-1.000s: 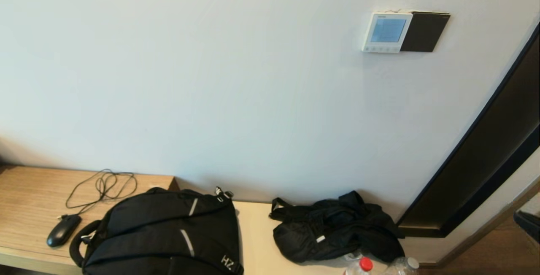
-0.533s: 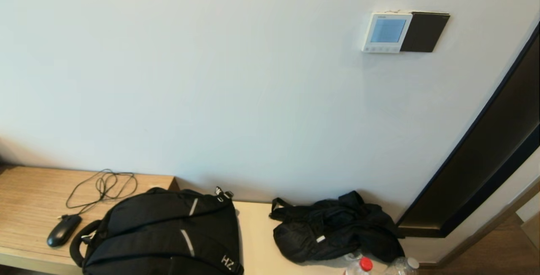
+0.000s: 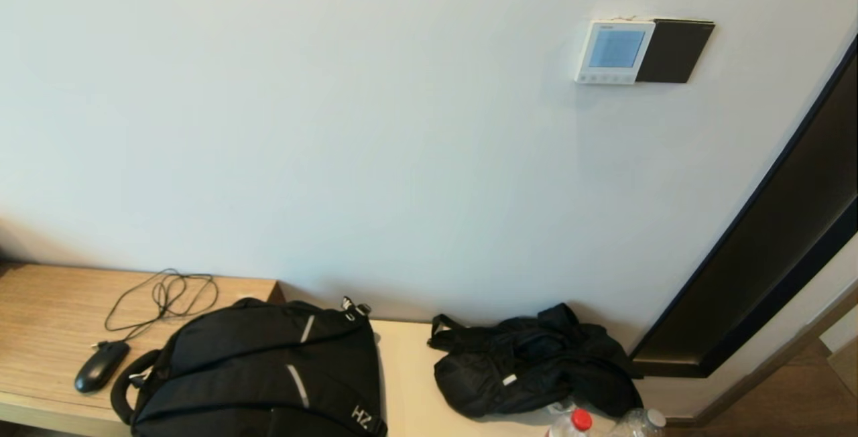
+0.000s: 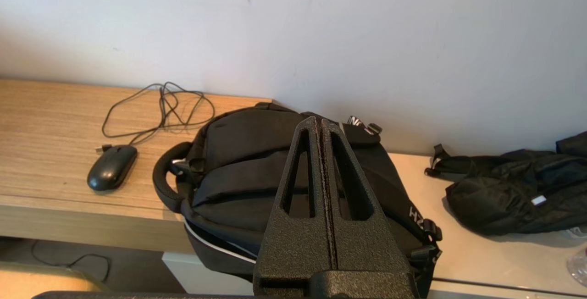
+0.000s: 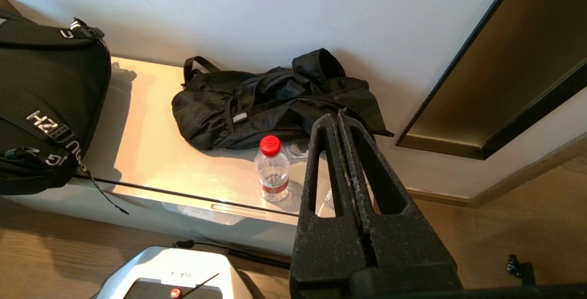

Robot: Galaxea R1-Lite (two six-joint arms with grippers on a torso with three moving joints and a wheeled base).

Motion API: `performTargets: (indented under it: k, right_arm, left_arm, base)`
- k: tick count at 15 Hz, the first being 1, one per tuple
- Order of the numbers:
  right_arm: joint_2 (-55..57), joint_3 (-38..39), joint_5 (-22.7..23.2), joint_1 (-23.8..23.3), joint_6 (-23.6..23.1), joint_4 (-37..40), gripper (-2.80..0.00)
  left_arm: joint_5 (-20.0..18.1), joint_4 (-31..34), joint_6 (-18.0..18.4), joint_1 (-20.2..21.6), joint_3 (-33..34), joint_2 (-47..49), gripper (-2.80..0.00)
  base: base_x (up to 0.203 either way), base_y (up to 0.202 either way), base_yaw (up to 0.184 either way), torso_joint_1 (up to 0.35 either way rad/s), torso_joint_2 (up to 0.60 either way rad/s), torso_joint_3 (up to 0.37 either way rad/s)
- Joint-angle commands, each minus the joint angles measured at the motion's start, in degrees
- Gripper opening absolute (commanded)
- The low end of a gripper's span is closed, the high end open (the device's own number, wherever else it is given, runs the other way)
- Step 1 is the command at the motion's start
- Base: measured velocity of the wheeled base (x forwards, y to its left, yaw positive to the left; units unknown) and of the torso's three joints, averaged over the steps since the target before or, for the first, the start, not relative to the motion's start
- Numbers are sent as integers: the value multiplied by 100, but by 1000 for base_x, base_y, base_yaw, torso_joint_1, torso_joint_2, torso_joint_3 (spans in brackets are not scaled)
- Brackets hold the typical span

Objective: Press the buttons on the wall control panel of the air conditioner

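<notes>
The white wall control panel (image 3: 615, 51) with a pale blue screen hangs high on the wall at the upper right of the head view. Its row of tiny pale buttons (image 3: 605, 77) runs along its bottom edge. Neither gripper shows in the head view. My left gripper (image 4: 319, 122) is shut and empty, low over the black backpack (image 4: 257, 170). My right gripper (image 5: 340, 118) is shut and empty, low above the counter near a water bottle (image 5: 273, 169). The panel is out of both wrist views.
A dark square plate (image 3: 673, 51) adjoins the panel's right side. Below are a wooden desk (image 3: 47, 309) with a mouse (image 3: 100, 365) and cable, the backpack (image 3: 255, 370), a crumpled black bag (image 3: 529, 360), two bottles (image 3: 571, 423) and a dark door frame (image 3: 771, 242) at right.
A dark part at the right edge of the head view one second ago has dropped out of sight. The panel and the things on the desk have not moved.
</notes>
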Motion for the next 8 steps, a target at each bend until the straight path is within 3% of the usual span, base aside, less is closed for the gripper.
performTargets:
  k: [1, 8]
  right_arm:
    - [12, 10, 13, 3, 5, 86, -280]
    - [-111, 10, 118, -297, -25, 90, -280]
  left_arm:
    - [1, -5, -4, 2, 0, -1, -280]
    - [1, 1, -4, 2, 0, -1, -280]
  base:
    - [0, 0, 0, 0, 0, 0]
    - [0, 0, 0, 0, 0, 0]
